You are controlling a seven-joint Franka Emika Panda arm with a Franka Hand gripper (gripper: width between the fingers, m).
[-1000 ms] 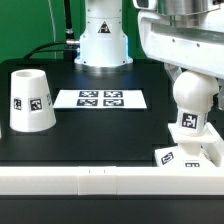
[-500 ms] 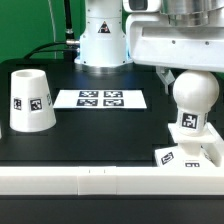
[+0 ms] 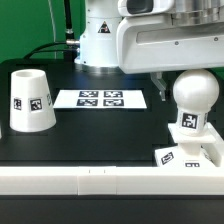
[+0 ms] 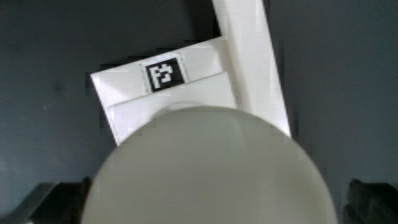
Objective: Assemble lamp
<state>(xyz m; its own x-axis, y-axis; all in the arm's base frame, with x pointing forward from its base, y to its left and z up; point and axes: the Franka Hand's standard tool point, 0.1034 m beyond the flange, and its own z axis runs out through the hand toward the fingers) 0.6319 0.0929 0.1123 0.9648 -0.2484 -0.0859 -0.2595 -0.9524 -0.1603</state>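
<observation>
Three lamp parts are in sight on the black bench [image 3: 95,140]. The shade [image 3: 31,100] stands alone at 9 o'clock in the exterior view. The bulb [image 3: 193,97] stands upright on its stem on the flat base [image 3: 188,156] at about 4 o'clock. The marker board [image 3: 100,98] lies between them, near the middle.

Over the last second the arm [image 3: 170,40] has not moved sideways, and its white body still hangs directly over the bulb. Bulb, base and shade have not shifted.

The wrist view looks straight down on the bulb's dome [image 4: 205,165], with the base's marker beyond it. The jaws are spread wide, a dark fingertip [image 4: 43,203] showing on each flank of the dome; I cannot tell if either touches it.

This looks like lining up to grip the bulb, probably to seat or twist it into the base. How firmly it sits already cannot be told. The shade is not yet fitted.
</observation>
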